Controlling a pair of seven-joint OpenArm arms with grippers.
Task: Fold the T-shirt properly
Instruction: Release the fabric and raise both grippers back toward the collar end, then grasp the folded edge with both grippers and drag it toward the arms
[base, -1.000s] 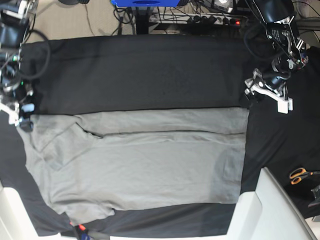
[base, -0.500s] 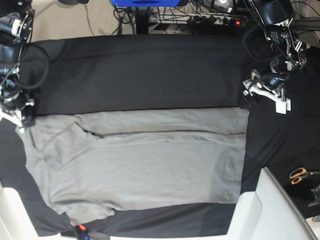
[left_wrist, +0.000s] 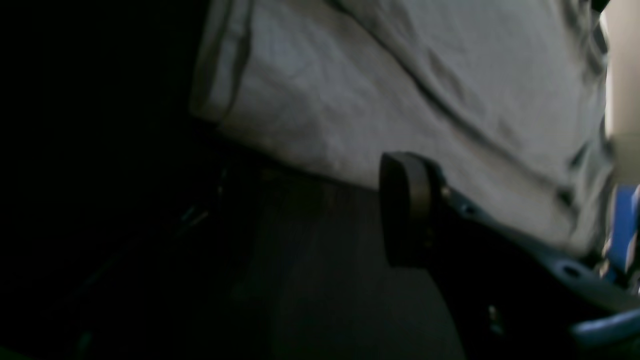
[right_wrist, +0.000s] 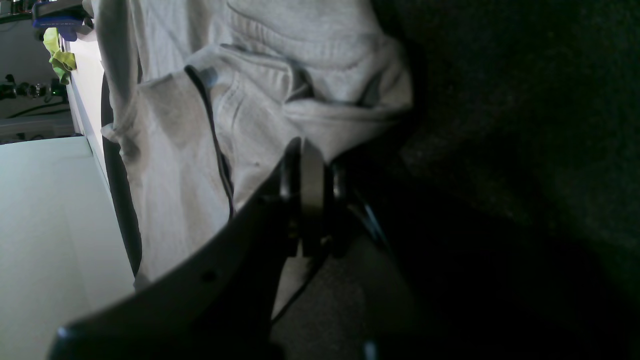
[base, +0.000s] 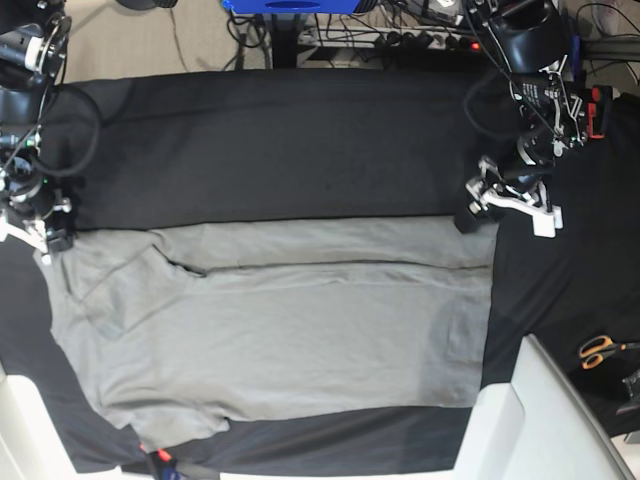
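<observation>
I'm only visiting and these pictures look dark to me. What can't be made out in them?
- Left wrist view: only one finger of the left gripper shows; the dark hides the other.
- Right wrist view: the shut right gripper hides the T-shirt edge it pinches.
- Base view: the collar label is too small.

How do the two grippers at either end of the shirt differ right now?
The right gripper is shut on the T-shirt's bunched shoulder corner; the left gripper pinches nothing that shows. The right gripper's jaws are pressed together; only one pad of the left shows, so its opening is unclear. Both sit low over the black cloth at the shirt's far edge.
</observation>
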